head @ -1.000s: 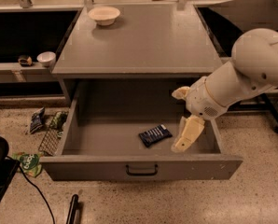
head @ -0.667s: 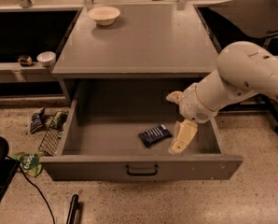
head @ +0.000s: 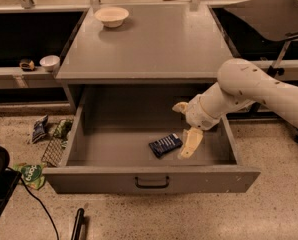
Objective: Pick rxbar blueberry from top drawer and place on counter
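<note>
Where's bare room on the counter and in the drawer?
The counter is bare except the bowl at its back left corner. In the top drawer, the left half is free, from left wall to the rxbar blueberry; the right is crowded, the open claw just right of the bar.

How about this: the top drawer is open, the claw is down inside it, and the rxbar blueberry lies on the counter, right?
Not quite. The camera view shows the rxbar blueberry lying inside the open top drawer, not on the counter; the claw is down inside it, beside the bar.
</note>
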Robot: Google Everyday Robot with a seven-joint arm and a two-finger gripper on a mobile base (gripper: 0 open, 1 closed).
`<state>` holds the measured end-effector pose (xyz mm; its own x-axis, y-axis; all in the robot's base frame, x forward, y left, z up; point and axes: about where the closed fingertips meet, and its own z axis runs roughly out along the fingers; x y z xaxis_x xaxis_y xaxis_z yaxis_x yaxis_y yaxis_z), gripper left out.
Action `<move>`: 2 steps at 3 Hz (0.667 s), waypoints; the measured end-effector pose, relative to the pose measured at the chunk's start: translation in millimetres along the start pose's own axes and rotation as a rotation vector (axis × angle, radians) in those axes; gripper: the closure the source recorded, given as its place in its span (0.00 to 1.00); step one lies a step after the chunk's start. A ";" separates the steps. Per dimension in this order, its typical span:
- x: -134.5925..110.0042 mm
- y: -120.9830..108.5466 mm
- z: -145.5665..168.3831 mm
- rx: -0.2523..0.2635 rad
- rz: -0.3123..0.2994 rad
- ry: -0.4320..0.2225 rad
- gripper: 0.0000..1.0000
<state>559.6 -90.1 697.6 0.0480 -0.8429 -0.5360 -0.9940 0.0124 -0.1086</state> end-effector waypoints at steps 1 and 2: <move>0.1 0.0 0.1 0.000 0.000 0.000 0.00; 10.9 -2.8 16.2 -0.031 -0.002 0.033 0.00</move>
<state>564.5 -90.6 678.5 0.0474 -0.8602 -0.5078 -0.9965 -0.0054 -0.0838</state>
